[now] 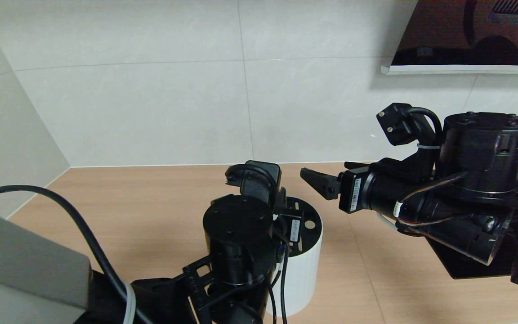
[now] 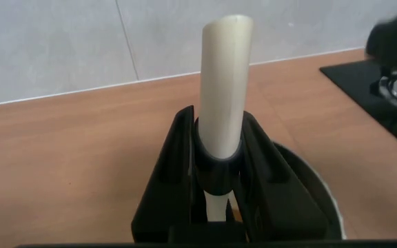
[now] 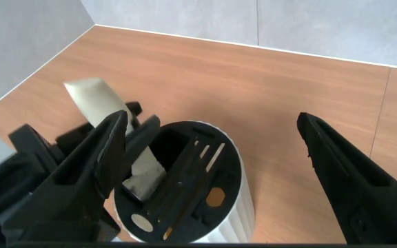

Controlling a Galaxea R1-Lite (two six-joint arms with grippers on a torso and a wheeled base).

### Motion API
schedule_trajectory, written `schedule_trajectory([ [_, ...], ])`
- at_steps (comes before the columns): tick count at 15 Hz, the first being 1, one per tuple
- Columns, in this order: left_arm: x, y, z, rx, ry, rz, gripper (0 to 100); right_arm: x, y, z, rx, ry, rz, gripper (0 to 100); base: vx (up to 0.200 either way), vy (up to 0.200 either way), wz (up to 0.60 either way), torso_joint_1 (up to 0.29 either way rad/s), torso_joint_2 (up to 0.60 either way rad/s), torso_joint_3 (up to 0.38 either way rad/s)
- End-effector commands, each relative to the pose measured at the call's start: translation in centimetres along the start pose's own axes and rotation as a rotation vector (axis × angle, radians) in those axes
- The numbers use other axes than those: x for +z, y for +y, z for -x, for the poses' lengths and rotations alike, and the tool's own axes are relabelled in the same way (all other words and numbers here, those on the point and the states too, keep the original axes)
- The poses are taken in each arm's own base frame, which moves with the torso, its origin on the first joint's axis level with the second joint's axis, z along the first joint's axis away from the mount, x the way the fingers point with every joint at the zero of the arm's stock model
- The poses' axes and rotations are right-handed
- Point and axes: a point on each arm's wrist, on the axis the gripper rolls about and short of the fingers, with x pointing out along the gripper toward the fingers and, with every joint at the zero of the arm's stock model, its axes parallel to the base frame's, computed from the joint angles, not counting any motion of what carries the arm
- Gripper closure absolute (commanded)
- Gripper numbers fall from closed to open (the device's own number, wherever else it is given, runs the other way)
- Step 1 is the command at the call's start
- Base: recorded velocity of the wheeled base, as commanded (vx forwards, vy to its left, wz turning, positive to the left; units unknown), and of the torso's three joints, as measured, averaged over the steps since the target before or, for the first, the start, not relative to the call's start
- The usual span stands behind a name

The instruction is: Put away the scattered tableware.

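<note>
On the wooden countertop (image 1: pixel 151 216), against grey wall tiles, I saw the white holder (image 1: pixel 301 270). My left gripper (image 2: pixel 220 148) clamped a cream utensil handle (image 2: pixel 225 83) upright, its lower end in the holder's slotted top. My right gripper (image 1: pixel 326 180) hung nearby, jaws spread wide.

Head camera looks down over the counter (image 1: pixel 142 211); both wrist cameras hang close above the white holder (image 1: pixel 303 270).

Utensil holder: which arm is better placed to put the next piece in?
Left. The left gripper is shut on the cream handle right at the utensil holder's slotted top; the right gripper hangs open and empty beside it.
</note>
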Motion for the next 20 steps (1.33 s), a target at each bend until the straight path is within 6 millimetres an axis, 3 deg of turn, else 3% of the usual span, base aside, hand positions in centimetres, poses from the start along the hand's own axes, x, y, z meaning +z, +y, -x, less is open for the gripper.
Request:
schedule_trajectory([
  [1, -0.5, -0.1, -0.1, 0.001, 0.012, -0.012, 100, 0.0, 0.0, 0.0, 0.000, 0.001, 0.000, 0, 0.000, 0.000, 0.00, 0.000, 0.00, 0.000],
  [4, -0.5, -0.1, -0.1, 0.001, 0.011, -0.011, 100, 0.0, 0.0, 0.0, 0.000, -0.001, 0.000, 0, 0.000, 0.000, 0.00, 0.000, 0.00, 0.000],
  [5, -0.5, -0.1, -0.1, 0.001, 0.012, -0.012, 0, 0.0, 0.0, 0.0, 0.000, 0.001, 0.000, 0, 0.000, 0.000, 0.00, 0.000, 0.00, 0.000],
  [10, -0.3, 0.0, 0.0, 0.001, 0.009, -0.009, 0, 0.0, 0.0, 0.0, 0.000, -0.001, 0.000, 0, 0.000, 0.000, 0.00, 0.000, 0.00, 0.000],
  [13, 0.8, 0.6, 0.7, 0.000, -0.013, 0.011, 0, 0.0, 0.0, 0.0, 0.000, -0.001, 0.000, 0, 0.000, 0.000, 0.00, 0.000, 0.00, 0.000],
  [17, 3.9, 2.4, 2.6, -0.010, -0.072, 0.066, 0, 0.2, 0.0, 0.2, 0.000, -0.007, -0.002, 0, 0.000, 0.000, 0.00, 0.000, 0.00, 0.000],
  [18, 5.9, 4.0, 4.3, -0.037, -0.092, 0.082, 0, 0.5, -0.6, 0.4, -0.016, -0.019, -0.005, 0, 0.000, 0.000, 0.00, 0.000, 0.00, 0.000],
  [20, 7.9, 6.1, 6.7, -0.099, -0.110, 0.094, 0, 1.2, -1.3, 1.3, -0.041, -0.043, -0.010, 0, 0.000, 0.000, 0.00, 0.000, 0.00, 0.000],
])
